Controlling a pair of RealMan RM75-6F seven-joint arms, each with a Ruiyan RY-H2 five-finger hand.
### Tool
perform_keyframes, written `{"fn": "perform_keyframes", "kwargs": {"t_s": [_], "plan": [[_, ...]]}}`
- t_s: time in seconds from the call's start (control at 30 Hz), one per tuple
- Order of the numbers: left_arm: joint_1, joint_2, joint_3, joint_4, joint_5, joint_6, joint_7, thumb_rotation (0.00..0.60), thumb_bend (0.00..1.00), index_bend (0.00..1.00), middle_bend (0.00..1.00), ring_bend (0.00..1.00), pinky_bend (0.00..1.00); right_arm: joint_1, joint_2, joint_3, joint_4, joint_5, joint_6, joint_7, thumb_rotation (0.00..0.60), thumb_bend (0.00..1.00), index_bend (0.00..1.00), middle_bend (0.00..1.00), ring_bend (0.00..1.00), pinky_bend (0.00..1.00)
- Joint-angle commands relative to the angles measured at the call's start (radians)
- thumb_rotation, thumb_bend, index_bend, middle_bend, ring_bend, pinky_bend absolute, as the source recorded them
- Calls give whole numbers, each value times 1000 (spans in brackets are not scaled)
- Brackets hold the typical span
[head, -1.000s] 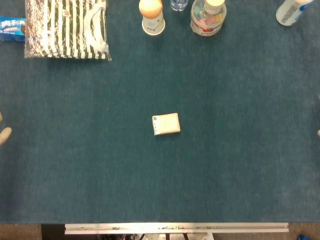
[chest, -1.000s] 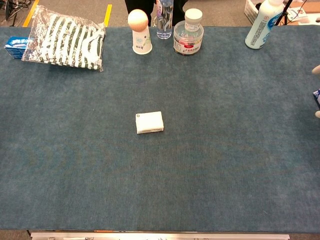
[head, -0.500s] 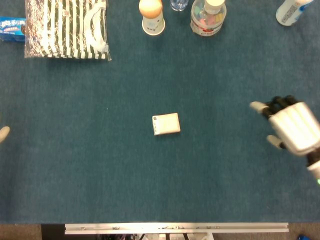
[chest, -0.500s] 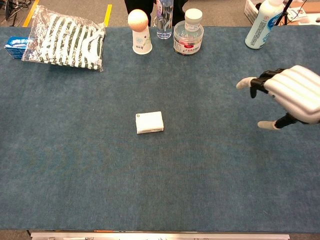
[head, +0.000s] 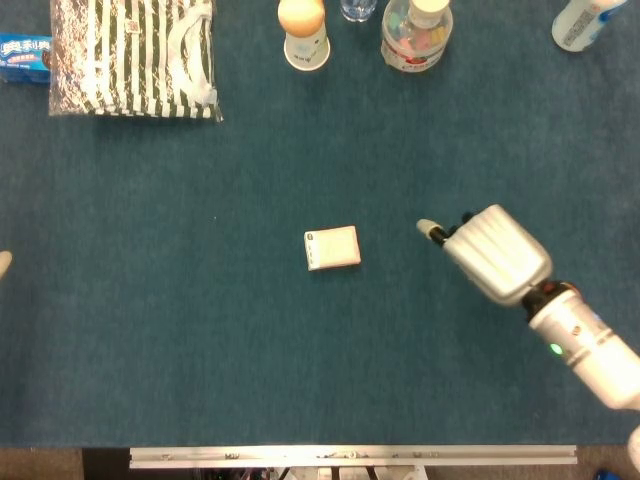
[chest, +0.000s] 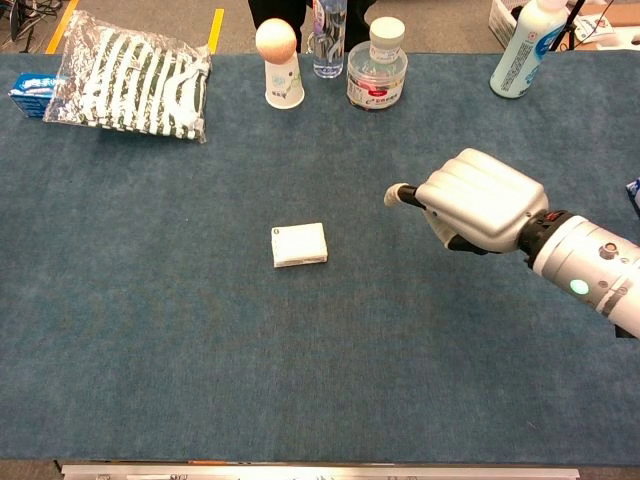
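White-shelled right hand (head: 487, 248) hovers just right of the small white box (head: 332, 248), holding nothing.

Its fingers are curled under, with one fingertip (chest: 396, 193) pointing toward the box, which lies flat near the middle of the blue felt table (chest: 150, 330). For a clean pickup, I judge the hand should spread its fingers, come over the box squarely and pinch its two long edges. Only a sliver of the left hand (head: 4, 262) shows at the table's edge, so its state is unclear. Bottles and a striped bag (chest: 130, 85) stand well apart.
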Motion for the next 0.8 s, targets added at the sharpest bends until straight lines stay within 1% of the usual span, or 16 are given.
{"fn": "perform_keyframes", "kwargs": {"t_s": [0.03,0.13,0.23,0.53,0.7,0.8], "plan": [[1,1,-1,-2,0,3,-2,600,5,608,580,388,494,31,-35,8,13,42,-13,-24,600,1000,268,916,791,908],[3,2,-1,-4,1,5,-3,600,5,608,580,388,494,54,-63,13,40,62,-20,-12,600,1000,283,995,873,965],[2,3,1,-2,2,1,-5,600,5,609,580,388,494,74,-85,14,66,80,-24,-7,600,1000,294,1000,905,987],[7,9,-9,-6,-8,12,-9,600,5,609,580,388,494,141,-140,11,124,175,-79,32,600,1000,315,1000,928,1000],[17,18,-30,-14,-34,34,13,600,5,609,580,388,494,166,-172,4,164,188,-95,68,600,1000,317,1000,928,1000],[25,29,-44,-21,-51,49,5,600,5,609,580,388,494,181,-191,-4,184,179,-98,97,600,1000,318,1000,928,1000]]}}
